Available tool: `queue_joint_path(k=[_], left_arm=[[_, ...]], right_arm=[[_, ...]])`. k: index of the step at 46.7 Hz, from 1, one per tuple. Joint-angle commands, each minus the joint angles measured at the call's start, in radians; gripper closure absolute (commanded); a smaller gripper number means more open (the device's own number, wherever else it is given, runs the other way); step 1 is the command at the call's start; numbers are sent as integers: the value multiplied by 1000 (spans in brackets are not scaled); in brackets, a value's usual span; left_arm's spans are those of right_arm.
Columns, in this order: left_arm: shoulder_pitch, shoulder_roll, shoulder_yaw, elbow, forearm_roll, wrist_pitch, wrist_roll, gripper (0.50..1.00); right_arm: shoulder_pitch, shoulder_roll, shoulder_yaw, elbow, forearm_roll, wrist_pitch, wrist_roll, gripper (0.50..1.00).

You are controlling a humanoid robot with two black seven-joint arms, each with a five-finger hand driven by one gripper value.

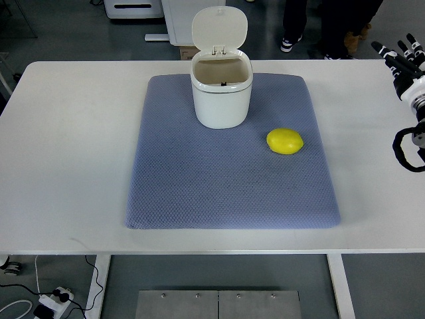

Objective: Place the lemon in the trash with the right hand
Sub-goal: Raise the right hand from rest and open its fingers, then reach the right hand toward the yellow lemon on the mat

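Lemon (285,141) lying on blue mat (232,179), right of open-lidded white trash bin (222,93). Right hand (402,61) at table's (66,146) far right edge, fingers spread, holding nothing.

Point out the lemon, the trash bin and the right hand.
Oval yellow lemon (285,141): top view, middle of its peel.
White plastic trash bin (222,106): top view, front wall.
Black-fingered right hand (401,58): top view, its middle.

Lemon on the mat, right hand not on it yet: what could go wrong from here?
1. The lemon is round and loose on the soft mat; a nudge from the right hand may roll it.
2. The trash bin opening is small, its raised lid behind; a drop could miss.
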Motion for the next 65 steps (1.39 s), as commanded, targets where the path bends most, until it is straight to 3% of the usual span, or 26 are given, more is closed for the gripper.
queue_joint_path(k=[1,22,37,49,59,65], left_arm=[[-1,0,0,0,0,0,0,500],[1,0,0,0,0,0,0,500],[-1,0,0,0,0,0,0,500],[-1,0,0,0,0,0,0,500],[1,0,0,0,0,0,0,500],[1,0,0,0,0,0,0,500]], right_arm=[[-2,-12,-8,-1,-3,-2,1,500],[38,-78,-184,43,-110,0,-71,500],[27,-227,-224,341,-327,1,-160,500],[45,-365,-396,572,-532,1,-164,500],[209,-400,-632,721,-580,1,-160,500],[340,-382,-778,738,-582,-3,-164,500]])
